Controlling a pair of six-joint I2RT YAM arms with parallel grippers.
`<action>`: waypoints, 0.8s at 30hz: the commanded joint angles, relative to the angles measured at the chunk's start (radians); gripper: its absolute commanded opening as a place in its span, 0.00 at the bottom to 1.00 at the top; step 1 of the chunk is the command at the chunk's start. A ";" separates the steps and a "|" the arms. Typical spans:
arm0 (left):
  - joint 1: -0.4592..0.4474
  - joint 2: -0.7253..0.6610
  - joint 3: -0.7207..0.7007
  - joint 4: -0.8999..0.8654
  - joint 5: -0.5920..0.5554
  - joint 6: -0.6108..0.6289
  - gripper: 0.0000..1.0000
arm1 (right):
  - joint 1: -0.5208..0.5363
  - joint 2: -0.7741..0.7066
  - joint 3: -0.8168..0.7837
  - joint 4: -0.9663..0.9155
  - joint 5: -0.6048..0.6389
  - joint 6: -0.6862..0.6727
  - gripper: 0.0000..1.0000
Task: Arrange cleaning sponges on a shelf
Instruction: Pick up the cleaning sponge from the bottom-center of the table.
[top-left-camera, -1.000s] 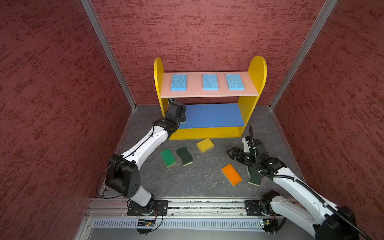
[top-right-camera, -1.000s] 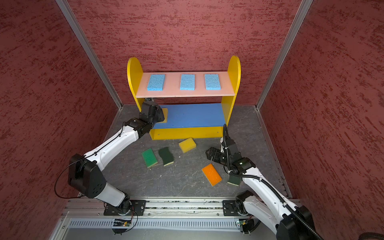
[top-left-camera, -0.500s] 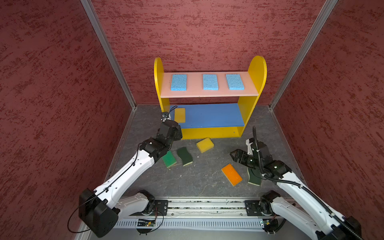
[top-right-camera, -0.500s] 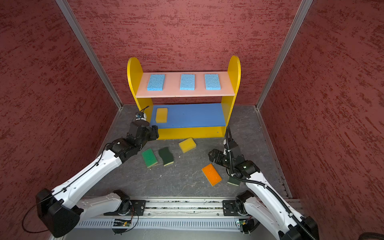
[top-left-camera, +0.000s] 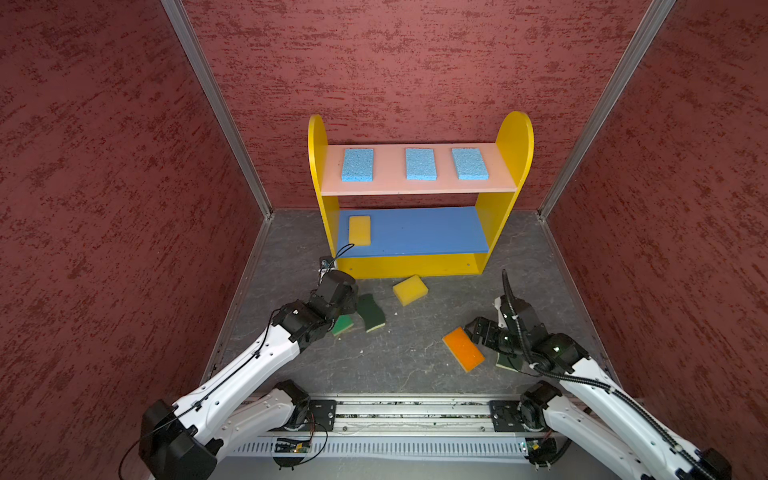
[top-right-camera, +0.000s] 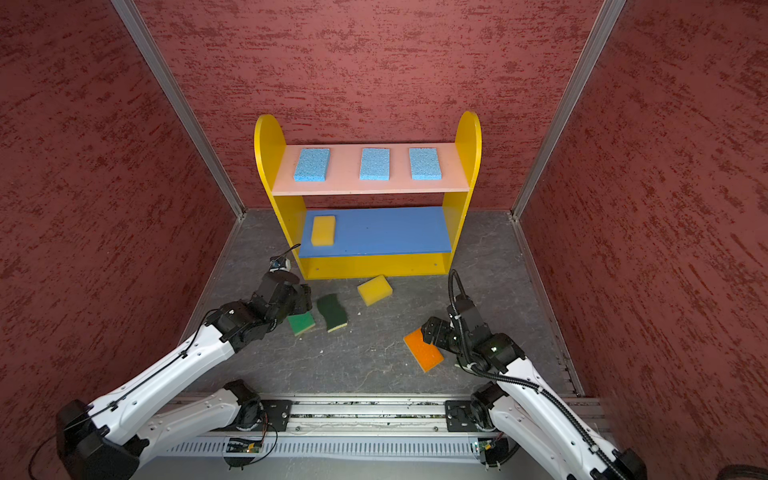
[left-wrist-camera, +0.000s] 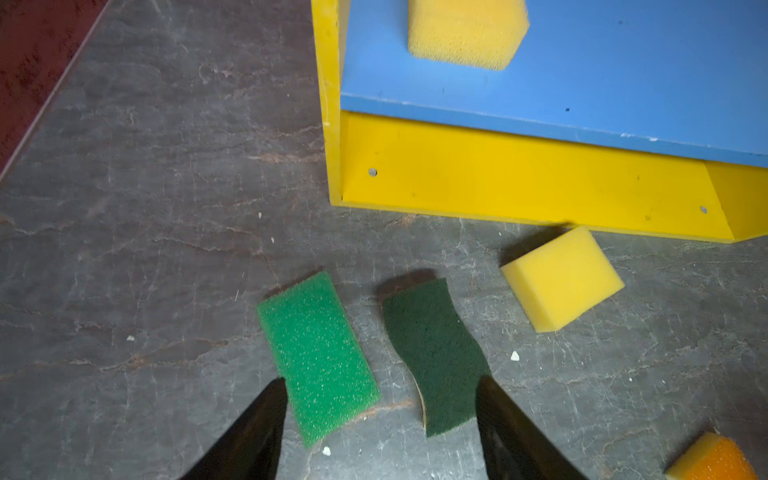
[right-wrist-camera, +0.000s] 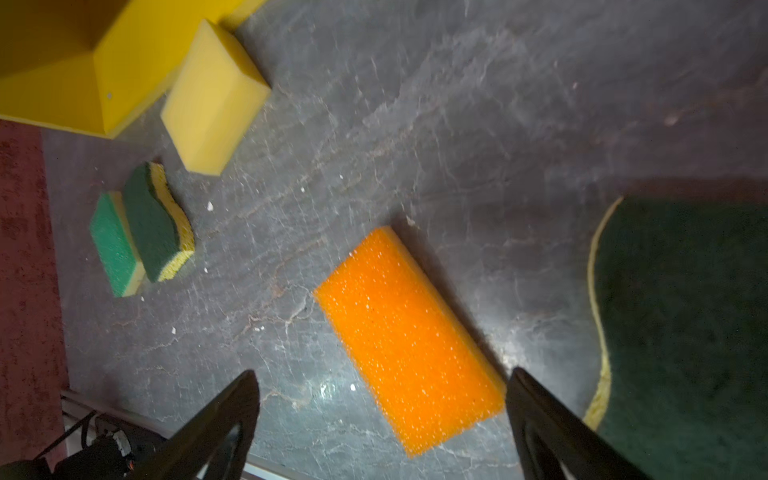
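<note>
Right tool (right-wrist-camera: 382, 374) spread, empty, over orange sponge (right-wrist-camera: 407, 336): square up, pinch long sides. Left tool (left-wrist-camera: 382, 382) spread too, off-centre by green sponge (left-wrist-camera: 318, 357): recentre first.

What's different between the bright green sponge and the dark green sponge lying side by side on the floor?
The bright green rectangular foam sponge has straight edges; the dark green scouring sponge has wavy ones. The bright one's top is speckled; the dark one's is plain. Both lie flat on the grey floor, green face up over yellow foam.
</note>
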 joint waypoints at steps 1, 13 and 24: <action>-0.012 -0.010 -0.016 -0.021 0.028 -0.043 0.72 | 0.057 0.037 -0.028 0.011 0.079 0.087 0.94; -0.040 -0.011 -0.020 -0.059 0.005 -0.062 0.73 | 0.113 0.135 -0.077 0.120 0.100 0.079 0.96; -0.045 0.012 0.014 -0.061 0.017 -0.056 0.73 | 0.122 0.213 -0.115 0.276 0.038 0.096 0.96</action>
